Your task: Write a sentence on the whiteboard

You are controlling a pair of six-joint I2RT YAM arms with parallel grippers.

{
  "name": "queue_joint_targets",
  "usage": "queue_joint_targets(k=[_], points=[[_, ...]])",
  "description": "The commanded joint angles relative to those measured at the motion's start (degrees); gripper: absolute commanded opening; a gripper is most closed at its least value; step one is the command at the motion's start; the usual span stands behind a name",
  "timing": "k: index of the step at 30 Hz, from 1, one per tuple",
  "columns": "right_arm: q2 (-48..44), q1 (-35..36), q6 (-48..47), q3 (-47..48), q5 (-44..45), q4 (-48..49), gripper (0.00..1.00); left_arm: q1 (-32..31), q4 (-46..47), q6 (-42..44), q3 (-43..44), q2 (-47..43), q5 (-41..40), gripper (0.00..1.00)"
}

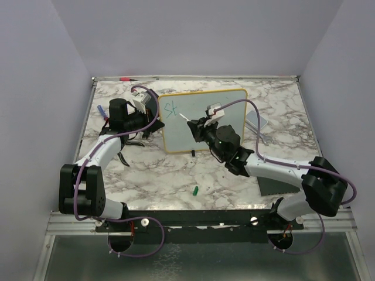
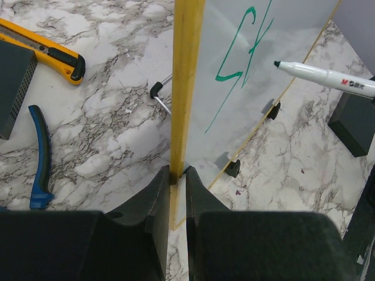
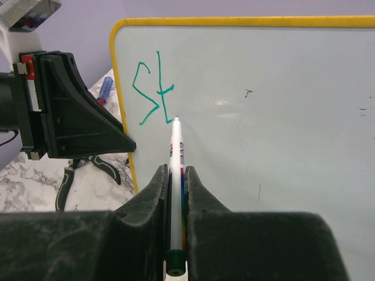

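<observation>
**A:** Where is the whiteboard (image 1: 205, 120)?

**B:** In the upper middle of the top view, on the marble surface (image 1: 176, 175), with its writing face turned toward the bottom of the frame. It stands on its lower edge, where two small black feet (image 2: 232, 168) meet the marble.

**A:** And the sentence (image 3: 153, 88)?

**B:** Only two green letters, "St", in the board's upper left corner.

**A:** What holds the board?

**B:** The left pincer (image 2: 177, 175) is clamped on the yellow frame at the board's left edge, one finger on each side.

**A:** The other one?

**B:** The right pincer (image 3: 176, 175) is closed around a white marker (image 3: 177, 170). The marker's tip points at the board just right of the "t". I cannot tell whether the tip touches the board.

**A:** Anything around them?

**B:** A green cap (image 1: 195, 190) lies on the marble in the lower middle of the top view, well apart from the board. In the left wrist view a yellow utility knife (image 2: 44, 47) lies at the upper left, with blue-handled pliers (image 2: 40, 158) below it. A black pad (image 2: 354, 120) sits at the right edge.
</observation>
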Motion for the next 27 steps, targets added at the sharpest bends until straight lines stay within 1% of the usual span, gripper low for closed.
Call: queue_joint_targets(k=[1,17,27], points=[[-4.1,-0.1,-1.1,-2.2,-2.2,1.1,0.01,0.1,0.3,0.5,0.3,-1.3,-0.1,0.00],[0.2,-0.1,-2.9,1.3,0.3,1.5,0.01,0.1,0.3,0.6,0.1,-1.5,0.2,0.00],[2.6,-0.1,-3.3,1.5,4.1,1.9,0.01,0.1,0.3,0.7,0.1,-1.5,0.3,0.00]])
